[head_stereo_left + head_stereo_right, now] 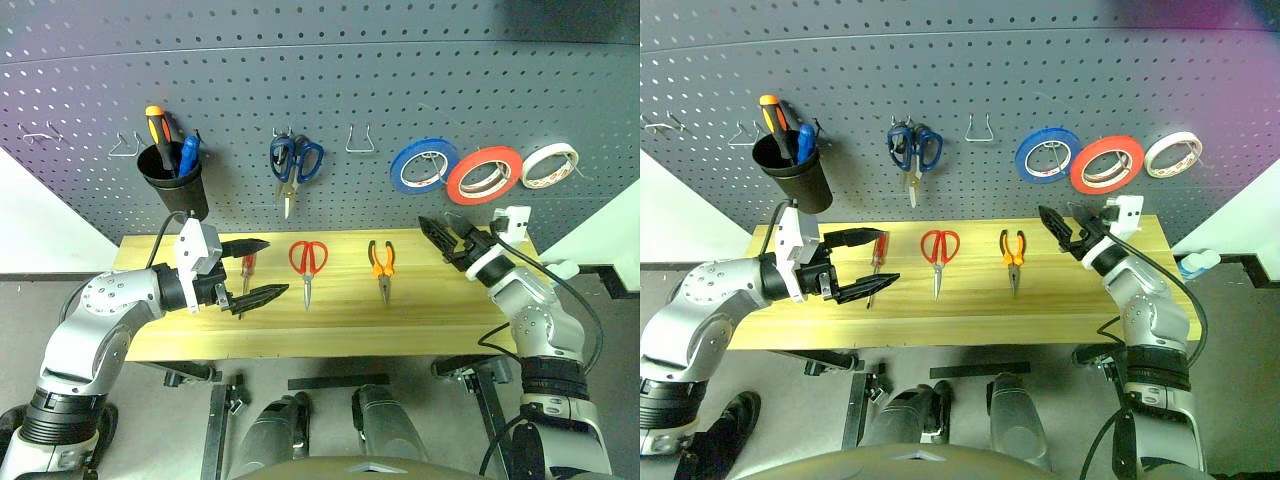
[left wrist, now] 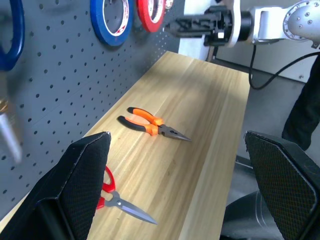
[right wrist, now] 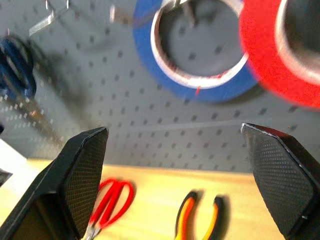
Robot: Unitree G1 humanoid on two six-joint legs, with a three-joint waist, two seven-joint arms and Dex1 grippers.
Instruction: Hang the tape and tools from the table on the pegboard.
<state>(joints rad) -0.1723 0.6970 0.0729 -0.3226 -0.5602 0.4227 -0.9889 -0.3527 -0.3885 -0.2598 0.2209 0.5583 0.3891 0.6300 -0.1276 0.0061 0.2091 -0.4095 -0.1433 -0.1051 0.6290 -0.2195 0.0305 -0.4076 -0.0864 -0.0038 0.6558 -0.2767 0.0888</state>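
Nearest the head camera, the left gripper (image 1: 258,268) hovers over the left part of the table (image 1: 440,325), its 2 black fingers spread wide with nothing between them. Just beside it, partly behind its fingers, the red-handled screwdriver (image 1: 246,265) lies on the wood. At mid-frame the red-handled scissors (image 1: 308,262) lie flat, blades toward the near edge, and to their right, apart from them, lie the orange-and-black pliers (image 1: 381,262), jaws also toward the near edge.

At the right of the frame the right gripper (image 1: 446,243) is raised above the table's right end, pointing toward the pegboard (image 1: 330,90); its jaws stand released and empty. Above it and to the right, the red tape (image 1: 484,174) hangs on the pegboard, between a blue tape roll (image 1: 424,165) on its left and a white tape roll (image 1: 549,165) on its right; the red ring overlaps the edges of both.

Farther left on the board hang blue-handled scissors (image 1: 295,162), with 1 empty wire hook (image 1: 360,138) between them and the blue roll. In the upper left a black cup (image 1: 172,178) holds an orange screwdriver (image 1: 157,127) and a blue screwdriver (image 1: 189,154).
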